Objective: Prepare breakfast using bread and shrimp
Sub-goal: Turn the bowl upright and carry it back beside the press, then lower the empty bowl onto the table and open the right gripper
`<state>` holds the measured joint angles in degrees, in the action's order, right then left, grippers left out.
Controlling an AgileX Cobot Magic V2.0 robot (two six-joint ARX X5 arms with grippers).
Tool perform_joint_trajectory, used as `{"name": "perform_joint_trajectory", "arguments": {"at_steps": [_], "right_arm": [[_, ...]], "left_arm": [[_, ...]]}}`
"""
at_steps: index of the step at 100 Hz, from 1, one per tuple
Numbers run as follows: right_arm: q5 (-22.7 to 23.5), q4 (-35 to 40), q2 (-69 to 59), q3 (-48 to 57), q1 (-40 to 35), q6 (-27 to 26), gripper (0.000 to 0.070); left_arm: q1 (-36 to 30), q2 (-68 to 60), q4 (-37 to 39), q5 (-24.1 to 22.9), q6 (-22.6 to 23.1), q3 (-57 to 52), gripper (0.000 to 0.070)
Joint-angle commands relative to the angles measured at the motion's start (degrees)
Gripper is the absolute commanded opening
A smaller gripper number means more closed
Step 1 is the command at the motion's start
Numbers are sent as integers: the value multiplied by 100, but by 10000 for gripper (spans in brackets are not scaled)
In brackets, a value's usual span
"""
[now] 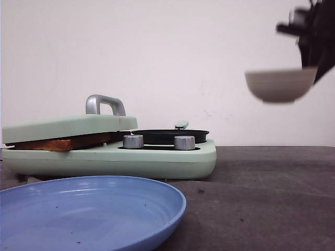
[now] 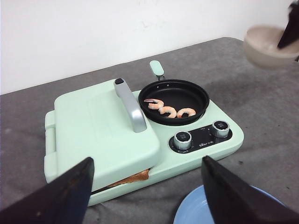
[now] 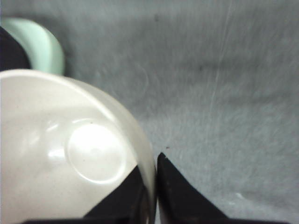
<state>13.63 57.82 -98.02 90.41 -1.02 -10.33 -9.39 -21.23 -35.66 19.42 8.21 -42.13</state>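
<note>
- Fingers (image 3: 180,191) of the right gripper (image 3: 156,186) pinch the rim of a beige round bowl (image 3: 70,154), one black finger inside the wall and one outside, pressed tight on it.
- Held this way, the bowl (image 1: 280,84) hangs in the air at the right of the front view, well above the dark grey table (image 1: 272,198), roughly level, its image blurred.
- From the right wrist, the bowl's inside looks bare and glossy.
- Left gripper (image 2: 147,186) fingers (image 2: 60,196) are spread wide apart and pinch nothing; they hang above the near edge of a mint-green breakfast cooker (image 2: 140,140).
- Three small orange-pink curled shrimp (image 2: 169,109) lie side by side in the small round black pan (image 2: 174,100) on the cooker's right half, near the front of the pan.
- Below the pan sit two silver knobs (image 2: 183,138) on a black panel.
- On the cooker's left half, a flat mint-green lid with a silver handle (image 2: 131,106) is down; a brown crust edge of the bread (image 1: 49,144) pokes out between lid and base.
- How many slices lie under the lid cannot be told.
- Nearest the front camera, a blue round plastic plate (image 1: 120,209) rests on the table just before the cooker.
</note>
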Motion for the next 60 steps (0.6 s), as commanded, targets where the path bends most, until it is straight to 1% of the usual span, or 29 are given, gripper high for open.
{"name": "perform_joint_trajectory", "arguments": {"at_steps": [1,7,36,60], "right_arm": [[81,-28,-205,74,-13,103,7],[155,-39,-398,76,-24,129,7],[208,-105,-1246,74,-186,177,7],[131,-249,-1731,74,-337,179,7]], "left_arm": [[-7,-7,50,7,-15,-24,387],[-7,-7,48,7,-15,-24,387],[-7,-7,44,4,-17,-24,387],[-7,-7,44,-11,-33,-24,387]]}}
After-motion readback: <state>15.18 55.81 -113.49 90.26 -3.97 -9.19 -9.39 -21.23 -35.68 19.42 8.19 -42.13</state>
